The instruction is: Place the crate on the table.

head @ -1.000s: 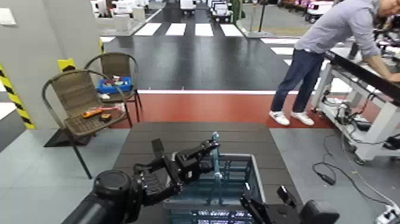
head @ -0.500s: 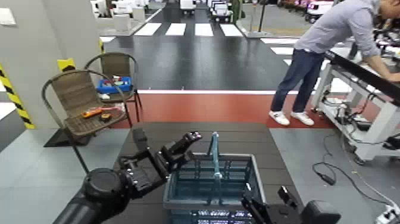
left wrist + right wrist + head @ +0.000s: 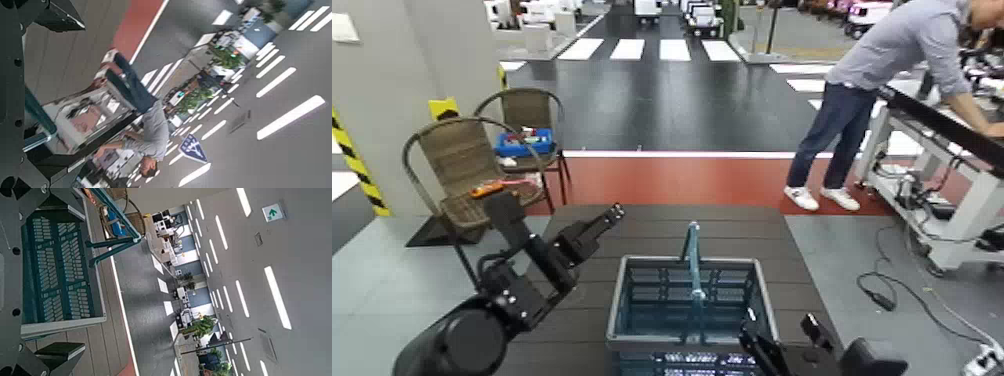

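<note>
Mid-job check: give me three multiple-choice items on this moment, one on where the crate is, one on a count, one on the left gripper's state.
1. Where is the grey-and-teal slatted plastic crate?
A. On the dark slatted square table
B. On a chair
C. On the red floor strip

2. How many brown wicker chairs stand beyond the table's left corner?
A. One
B. Two
C. Four

3. What is the left gripper doing?
A. Clamped on the crate handle
B. Holding a tool
C. Free of the crate, holding nothing

Answers: 1 A, the crate rests on the tabletop. 2 B, two chairs show, one behind the other. 3 C, the left gripper is left of the crate with a gap between. The right gripper sits low beside the crate's near right corner.
</note>
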`<move>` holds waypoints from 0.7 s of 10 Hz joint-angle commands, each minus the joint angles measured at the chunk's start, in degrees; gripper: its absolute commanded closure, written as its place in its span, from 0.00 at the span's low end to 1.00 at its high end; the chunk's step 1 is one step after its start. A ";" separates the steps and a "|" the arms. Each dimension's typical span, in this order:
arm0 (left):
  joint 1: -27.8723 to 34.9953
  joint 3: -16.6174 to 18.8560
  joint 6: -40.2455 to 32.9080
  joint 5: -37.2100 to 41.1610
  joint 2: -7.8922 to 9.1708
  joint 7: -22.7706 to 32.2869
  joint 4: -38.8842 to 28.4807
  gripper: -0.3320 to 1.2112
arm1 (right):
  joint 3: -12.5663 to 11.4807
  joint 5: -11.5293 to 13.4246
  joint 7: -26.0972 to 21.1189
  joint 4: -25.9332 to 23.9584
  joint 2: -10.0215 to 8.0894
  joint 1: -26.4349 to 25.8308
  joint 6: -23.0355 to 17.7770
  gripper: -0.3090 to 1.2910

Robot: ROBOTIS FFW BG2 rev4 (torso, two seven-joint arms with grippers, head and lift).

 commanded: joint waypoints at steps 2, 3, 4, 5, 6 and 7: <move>12.20 -2.54 -13.42 -9.11 0.67 2.45 -9.56 0.29 | -0.16 -0.01 0.00 0.00 0.14 0.23 -0.22 0.29; 15.19 -2.63 -17.11 -12.45 0.58 3.07 -10.62 0.29 | -0.24 0.08 0.00 0.00 0.14 0.23 -0.31 0.29; 17.74 -2.72 -21.33 -16.14 0.76 3.95 -11.41 0.29 | -0.24 -0.01 0.00 0.00 0.14 0.23 -0.31 0.29; 20.29 -2.72 -24.23 -20.01 1.11 5.27 -12.29 0.29 | -0.24 -0.01 0.00 0.09 0.14 0.32 -0.40 0.29; 23.10 -2.63 -27.05 -23.79 1.02 7.02 -13.16 0.29 | -0.33 -0.01 0.00 0.09 0.14 0.32 -0.48 0.29; 25.82 -1.49 -28.54 -28.19 0.58 8.34 -14.39 0.29 | -0.42 -0.01 0.00 0.09 0.14 0.41 -0.66 0.29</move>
